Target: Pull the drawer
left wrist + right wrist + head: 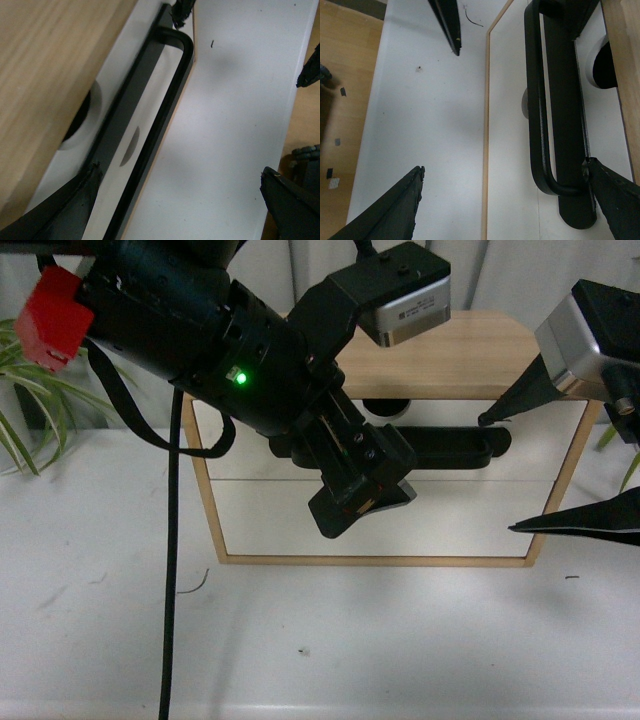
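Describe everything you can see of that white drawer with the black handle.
The drawer is wide, with a flat white front, set in a pale wooden cabinet above a plain white front. A long black bar handle with rounded ends runs across it, and a half-round notch cuts its top edge. It looks closed, flush with the frame. The open left gripper has a finger at the bar; the open right gripper has a tip near its right end. Contact is unclear.

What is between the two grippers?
In the front view, the black handle of the drawer runs between the left gripper and the right gripper. Only its white front shows behind it.
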Action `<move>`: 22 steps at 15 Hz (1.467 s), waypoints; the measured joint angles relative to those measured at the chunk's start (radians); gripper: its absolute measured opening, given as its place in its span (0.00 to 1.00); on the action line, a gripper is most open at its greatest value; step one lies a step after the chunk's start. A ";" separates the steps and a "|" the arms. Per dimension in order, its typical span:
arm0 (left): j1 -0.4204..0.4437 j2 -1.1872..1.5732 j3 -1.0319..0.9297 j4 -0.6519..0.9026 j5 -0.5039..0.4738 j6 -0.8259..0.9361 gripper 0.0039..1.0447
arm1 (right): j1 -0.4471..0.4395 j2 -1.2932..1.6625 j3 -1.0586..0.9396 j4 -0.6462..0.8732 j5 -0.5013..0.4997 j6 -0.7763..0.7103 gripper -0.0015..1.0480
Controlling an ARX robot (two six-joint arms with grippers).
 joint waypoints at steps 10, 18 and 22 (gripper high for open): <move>0.007 0.084 0.010 0.043 0.004 0.003 0.94 | 0.042 0.085 0.020 0.076 -0.003 0.016 0.94; -0.006 0.100 0.009 0.063 0.014 0.019 0.94 | 0.042 0.104 0.011 0.102 -0.013 -0.018 0.94; -0.006 0.100 0.006 0.077 0.020 0.018 0.94 | 0.043 0.081 -0.031 0.134 -0.003 -0.014 0.94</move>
